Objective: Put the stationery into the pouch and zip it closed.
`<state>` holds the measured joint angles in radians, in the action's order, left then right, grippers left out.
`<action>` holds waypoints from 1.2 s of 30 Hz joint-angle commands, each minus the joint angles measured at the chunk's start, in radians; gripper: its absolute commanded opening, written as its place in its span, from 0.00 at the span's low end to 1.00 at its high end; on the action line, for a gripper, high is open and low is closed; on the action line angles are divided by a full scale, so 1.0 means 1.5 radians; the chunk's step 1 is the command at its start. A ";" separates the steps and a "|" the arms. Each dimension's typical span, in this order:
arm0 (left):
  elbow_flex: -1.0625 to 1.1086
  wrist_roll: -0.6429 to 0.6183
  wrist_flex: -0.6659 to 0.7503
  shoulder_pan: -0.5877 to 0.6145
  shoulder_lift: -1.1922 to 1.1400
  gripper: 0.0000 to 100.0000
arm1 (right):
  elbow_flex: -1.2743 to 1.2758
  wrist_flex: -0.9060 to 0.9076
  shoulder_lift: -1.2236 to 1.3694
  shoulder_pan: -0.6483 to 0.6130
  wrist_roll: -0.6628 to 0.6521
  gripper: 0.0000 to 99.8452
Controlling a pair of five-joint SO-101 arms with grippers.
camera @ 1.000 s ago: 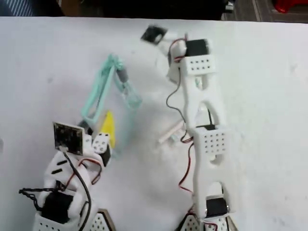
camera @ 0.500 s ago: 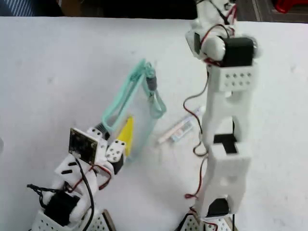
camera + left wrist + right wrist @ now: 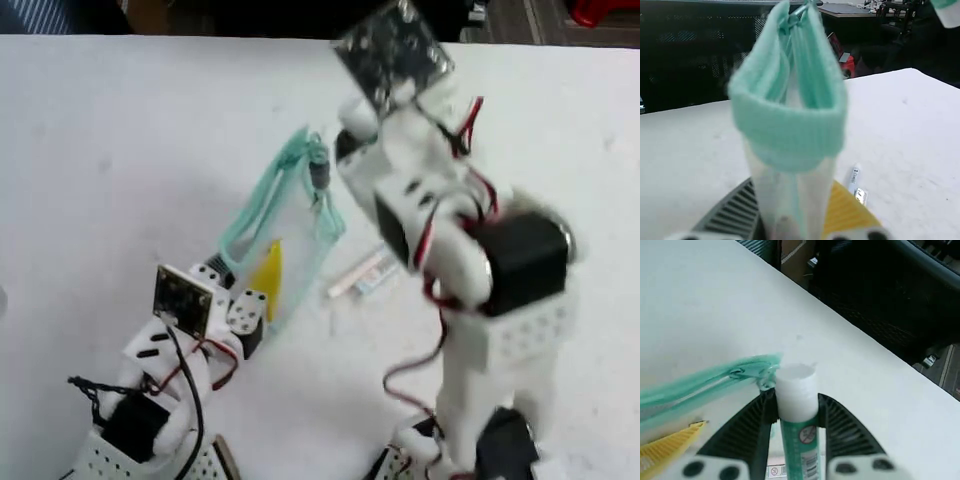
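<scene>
Packing has barely begun. The clear pouch (image 3: 290,215) with its mint-green zip band is propped up off the desk (image 3: 120,150). Its mouth gapes open, and the left gripper (image 3: 245,275) holds it with the grey and yellow jaws pinching its near end. The right gripper (image 3: 797,400) has its black jaws clamped round a glue stick (image 3: 799,435). The stick's white cap is just beside the zip pull (image 3: 765,377) at the pouch's far end, outside the mouth. A white pen (image 3: 362,272) lies loose on the desk just beside the pouch. I cannot tell whether anything is already in the pouch. By my reckoning, the glue stick and the pen must both go in, and the zip must then be drawn shut.

Half a second ago the right arm stretched away to the desk's far edge, with its wrist past the pouch. It has now folded back, bringing its wrist and the glue stick to the right of the pouch's far end. The pouch, the left arm and the pen have hardly shifted in that half second. A full second ago the pouch lay further to the left.
</scene>
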<state>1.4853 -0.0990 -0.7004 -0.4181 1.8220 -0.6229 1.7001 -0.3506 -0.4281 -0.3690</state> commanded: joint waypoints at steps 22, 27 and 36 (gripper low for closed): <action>-0.011 0.005 -0.031 -0.006 0.007 0.17 | 0.274 -0.290 -0.205 -0.209 0.038 0.02; -0.011 0.005 -0.032 0.011 0.007 0.17 | 0.285 -0.342 -0.199 -0.280 0.035 0.02; -0.011 0.003 -0.029 0.037 0.007 0.17 | 0.354 -0.427 -0.162 -0.249 0.036 0.02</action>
<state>1.4853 -0.0990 -0.7449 -0.3721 1.8220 -0.0951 1.1339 -0.6022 -0.8086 -0.3061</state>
